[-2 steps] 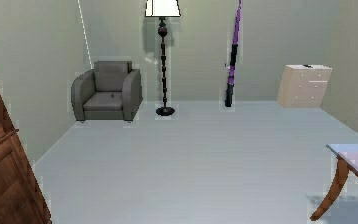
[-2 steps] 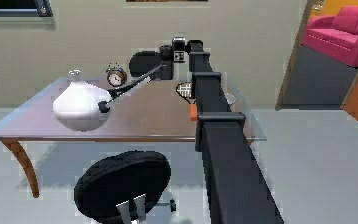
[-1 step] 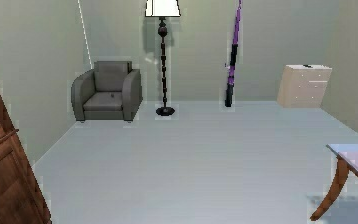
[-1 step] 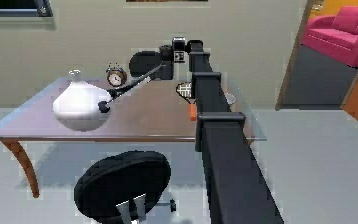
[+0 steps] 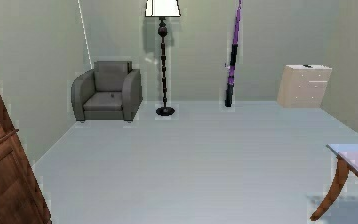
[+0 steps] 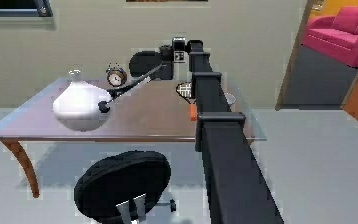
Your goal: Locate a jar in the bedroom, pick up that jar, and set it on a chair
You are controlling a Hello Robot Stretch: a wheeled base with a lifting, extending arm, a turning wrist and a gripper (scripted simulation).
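Gripper (image 6: pixel 109 100) tips meet the white round jar (image 6: pixel 77 106) on the desk (image 6: pixel 42 128). Contact unclear. Cannot tell whether it holds anything.

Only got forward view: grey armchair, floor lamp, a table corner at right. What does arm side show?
Observer: A wooden desk with a white rounded vessel on it.
Operator: End effector?
Observer: The end effector is at that vessel; I can't tell whether it holds anything.
Operator: Any other chair?
Observer: A black office chair stands in front of the desk.
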